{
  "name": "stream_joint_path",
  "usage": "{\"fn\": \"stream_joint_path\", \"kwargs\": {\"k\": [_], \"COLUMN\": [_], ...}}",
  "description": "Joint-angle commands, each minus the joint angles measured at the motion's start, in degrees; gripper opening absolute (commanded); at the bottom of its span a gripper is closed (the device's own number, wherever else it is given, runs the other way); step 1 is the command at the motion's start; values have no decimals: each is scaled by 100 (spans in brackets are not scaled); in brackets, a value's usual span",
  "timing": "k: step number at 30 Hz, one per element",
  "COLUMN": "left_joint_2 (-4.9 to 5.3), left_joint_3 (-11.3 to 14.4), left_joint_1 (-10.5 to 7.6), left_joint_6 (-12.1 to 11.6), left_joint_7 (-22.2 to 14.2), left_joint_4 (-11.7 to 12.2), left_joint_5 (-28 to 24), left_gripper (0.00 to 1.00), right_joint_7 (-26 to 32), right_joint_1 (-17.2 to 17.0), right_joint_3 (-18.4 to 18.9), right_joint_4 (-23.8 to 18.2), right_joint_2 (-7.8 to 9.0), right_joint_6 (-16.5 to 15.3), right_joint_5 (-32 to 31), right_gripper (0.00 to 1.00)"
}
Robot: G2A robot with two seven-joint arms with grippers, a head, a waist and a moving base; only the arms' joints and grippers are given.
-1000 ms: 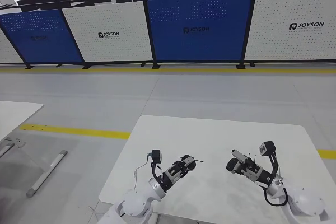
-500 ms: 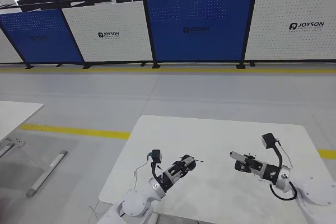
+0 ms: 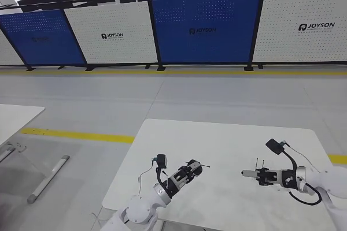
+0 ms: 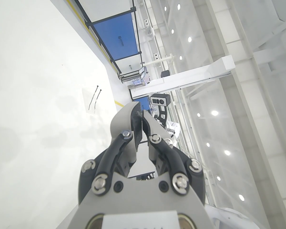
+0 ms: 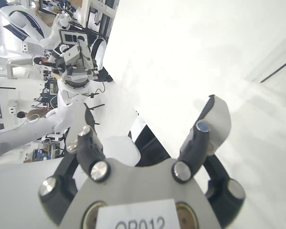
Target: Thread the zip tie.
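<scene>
Item 1, held zip tie [image 3: 205,166]: I am seeing a thin black strip sticking out sideways from the left gripper [image 4: 140,111]. The gripper's fingers are pressing together on it, and only a small dark tip is showing between the pads in the left wrist view. The gripper is sitting over the white table [image 3: 220,136], left of the middle and toward the near edge.

Item 2, loose zip ties [image 4: 93,97]: two slim black strips are lying flat on the table, side by side and nearly parallel. Each has a small square head at one end. They are resting right of the middle, in the near half, well in from the right edge.

Item 3, right gripper [image 5: 150,106]: its fingers are standing wide apart, gripping nothing. It is sitting just beside the loose zip ties, on their near side.

Item 4, writing: a white sticker [image 5: 135,213] on the right wrist is carrying dark characters that the frame edge is cutting off. White perforated panels [image 3: 113,34] and blue panels [image 3: 205,29] beyond the far edge are each showing a small logo with a word mark.
</scene>
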Motion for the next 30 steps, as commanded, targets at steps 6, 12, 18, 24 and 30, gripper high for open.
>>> {"fn": "stream_joint_path", "kwargs": {"k": [6, 12, 18, 24, 30], "left_joint_2": [0, 0, 0, 0, 0], "left_joint_3": [0, 0, 0, 0, 0], "left_joint_1": [0, 0, 0, 0, 0], "left_joint_6": [0, 0, 0, 0, 0], "left_joint_7": [0, 0, 0, 0, 0], "left_joint_4": [0, 0, 0, 0, 0], "left_joint_5": [0, 0, 0, 0, 0], "left_gripper": [0, 0, 0, 0, 0], "right_joint_7": [3, -940, -813, -159, -144], "right_joint_1": [0, -99, 153, 893, 1086], "right_joint_3": [0, 136, 335, -364, -546], "right_joint_4": [0, -382, -478, 324, 543], "right_joint_2": [0, 32, 100, 33, -7], "right_joint_6": [1, 540, 1079, 1304, 1328], "right_joint_5": [-1, -776, -1345, -1948, -2018], "right_gripper": [100, 100, 100, 100, 100]}}
